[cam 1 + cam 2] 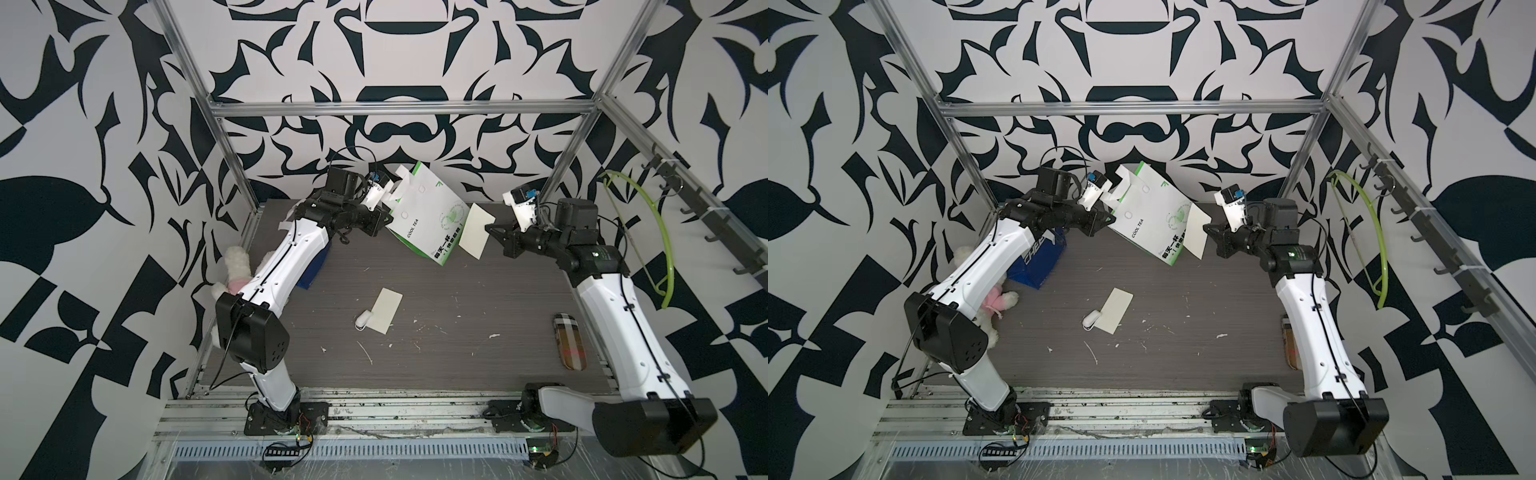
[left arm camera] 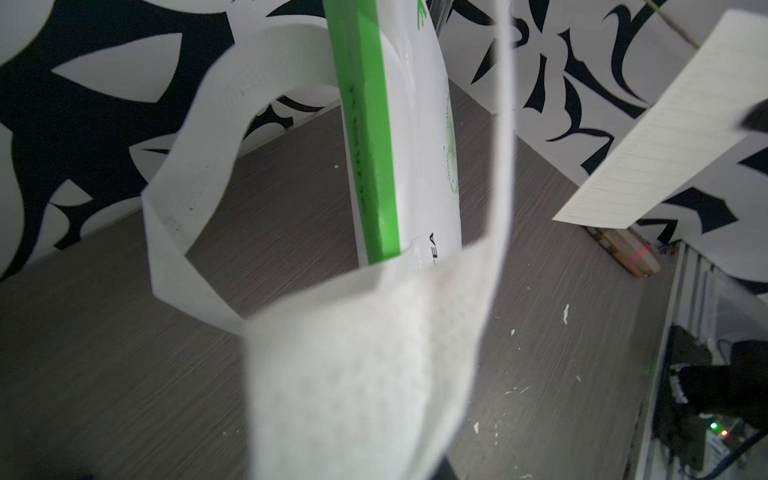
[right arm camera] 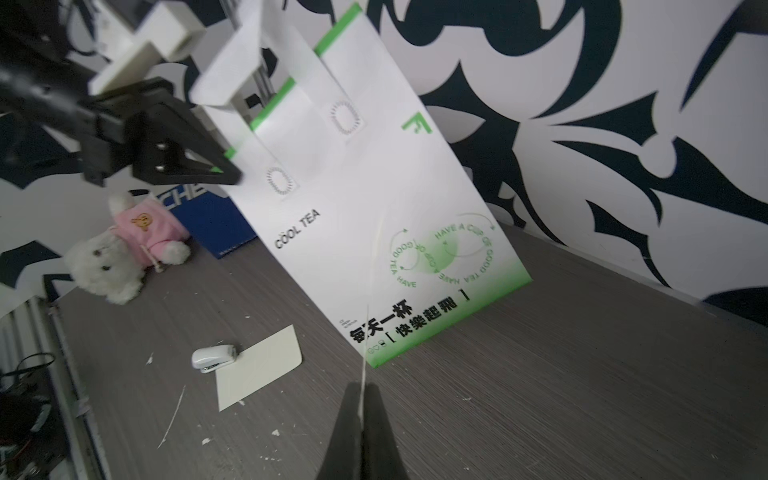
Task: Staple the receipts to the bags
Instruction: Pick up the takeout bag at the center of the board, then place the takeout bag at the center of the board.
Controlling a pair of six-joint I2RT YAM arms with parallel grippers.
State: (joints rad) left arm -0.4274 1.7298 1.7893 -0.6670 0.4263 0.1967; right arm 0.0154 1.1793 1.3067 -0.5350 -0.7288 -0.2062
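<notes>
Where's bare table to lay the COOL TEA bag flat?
Widest bare table lies between the loose receipt with stapler and the plaid case; the front strip by the rails is open too. Crowded at the left: navy bag, teddy bear.

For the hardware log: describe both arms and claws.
Left arm and right arm: white shell links, black joint housings, a thin black cable clipped along each shell. Left claw and right claw: black and angular, with a white camera block by each wrist.

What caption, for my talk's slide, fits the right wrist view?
Right gripper, jaws shut on an edge-on receipt, faces the tilted COOL TEA bag that the left gripper holds up.
</notes>
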